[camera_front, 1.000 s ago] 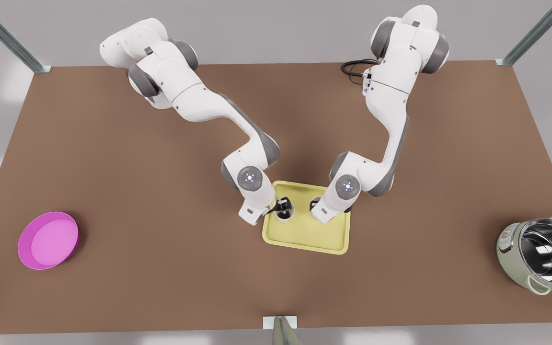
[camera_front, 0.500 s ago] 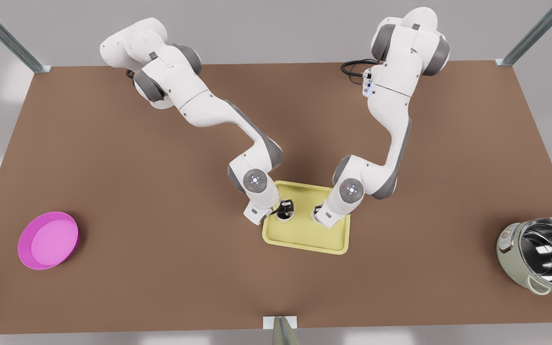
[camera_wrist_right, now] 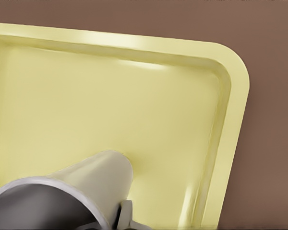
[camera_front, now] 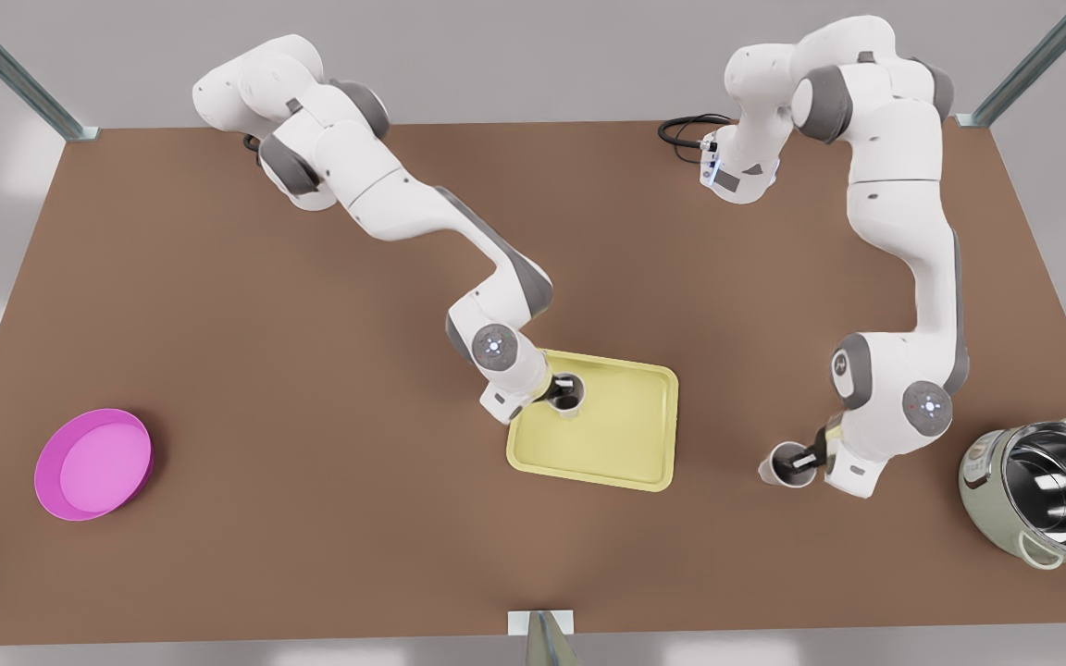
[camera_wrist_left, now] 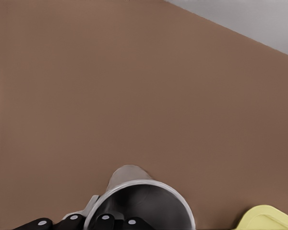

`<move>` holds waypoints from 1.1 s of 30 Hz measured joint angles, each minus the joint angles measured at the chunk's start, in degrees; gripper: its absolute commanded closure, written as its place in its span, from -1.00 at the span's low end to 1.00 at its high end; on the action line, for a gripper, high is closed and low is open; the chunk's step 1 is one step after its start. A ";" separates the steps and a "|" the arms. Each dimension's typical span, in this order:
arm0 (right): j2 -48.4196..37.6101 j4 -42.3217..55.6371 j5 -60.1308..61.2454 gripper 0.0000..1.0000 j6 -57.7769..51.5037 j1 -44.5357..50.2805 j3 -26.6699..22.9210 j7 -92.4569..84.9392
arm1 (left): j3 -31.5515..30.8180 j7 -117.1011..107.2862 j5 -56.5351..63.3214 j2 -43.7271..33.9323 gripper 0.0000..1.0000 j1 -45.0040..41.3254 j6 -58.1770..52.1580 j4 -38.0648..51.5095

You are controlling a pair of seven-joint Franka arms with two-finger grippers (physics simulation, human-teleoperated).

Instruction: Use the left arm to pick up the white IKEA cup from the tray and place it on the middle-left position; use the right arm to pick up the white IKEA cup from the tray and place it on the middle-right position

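Left claw [camera_front: 803,457] pinches a white cup [camera_front: 776,468] over bare bench [camera_front: 311,518], front view's right of the tray [camera_front: 625,453]; right claw [camera_front: 553,392] pinches a second cup [camera_front: 571,392] over the tray.

You had even, bright overhead light, soft shadows on the table [camera_front: 218,370]; glare streaked the pot [camera_front: 1056,488], edges possibly slightly soft.

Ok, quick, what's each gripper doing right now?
Left gripper: closed on a white cup, off the tray, front view's right.
Right gripper: closed on the other white cup, over the tray.
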 measured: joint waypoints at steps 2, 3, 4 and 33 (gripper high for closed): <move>-2.50 0.01 0.57 0.94 -1.87 -0.80 0.03 -0.13 | -0.04 1.90 -1.84 1.66 0.56 2.37 1.32 0.13; -4.51 0.01 0.73 0.94 -3.47 -1.49 0.06 -0.32 | -0.04 2.84 -2.44 2.38 0.56 3.28 2.03 0.15; -6.83 0.01 0.72 0.94 -5.59 -2.56 -0.04 -0.66 | -0.04 3.74 -2.91 2.90 0.56 3.97 2.68 0.16; -3.64 -0.12 -9.34 0.87 -26.12 -17.35 -7.11 -40.69 | 0.20 19.17 2.48 -0.18 -1.00 4.26 8.83 -0.63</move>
